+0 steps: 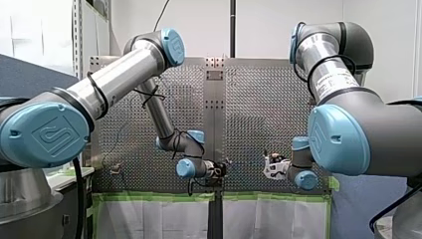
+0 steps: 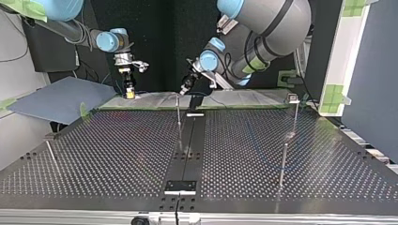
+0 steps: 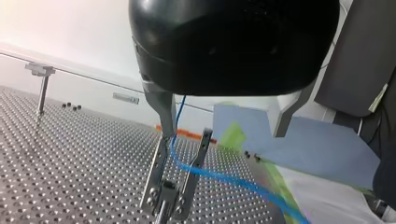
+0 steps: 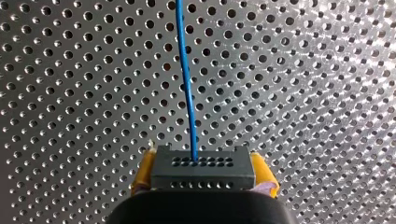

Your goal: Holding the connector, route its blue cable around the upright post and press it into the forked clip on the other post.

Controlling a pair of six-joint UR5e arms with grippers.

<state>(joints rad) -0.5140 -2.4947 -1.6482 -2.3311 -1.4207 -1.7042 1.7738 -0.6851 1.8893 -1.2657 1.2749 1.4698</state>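
Yellow pads of my right tool (image 4: pixel 203 176) are clenched on the dark connector (image 4: pixel 203 167), a block with rows of small holes; the tool's own body cuts off its lower part. The blue cable (image 4: pixel 187 88) leaves the block's middle and runs out of the right wrist view over the perforated counter (image 4: pixel 70 93). In the top view this tool hangs at the counter's far edge, at the view's left, and the connector there is too small to make out.

My left tool (image 3: pixel 223 135) is released, its metal fingers (image 3: pixel 161 106) well apart, just above the forked clip (image 3: pixel 173 186). The cable passes close by one finger and seems to drop between the clip's two prongs, though the contact is hard to judge. The clip's post (image 2: pixel 179 117) shows as a thin rod in the top view but is hidden beneath the clip in the left wrist view. A second post (image 3: pixel 42 88) with a flat cap stands well apart.
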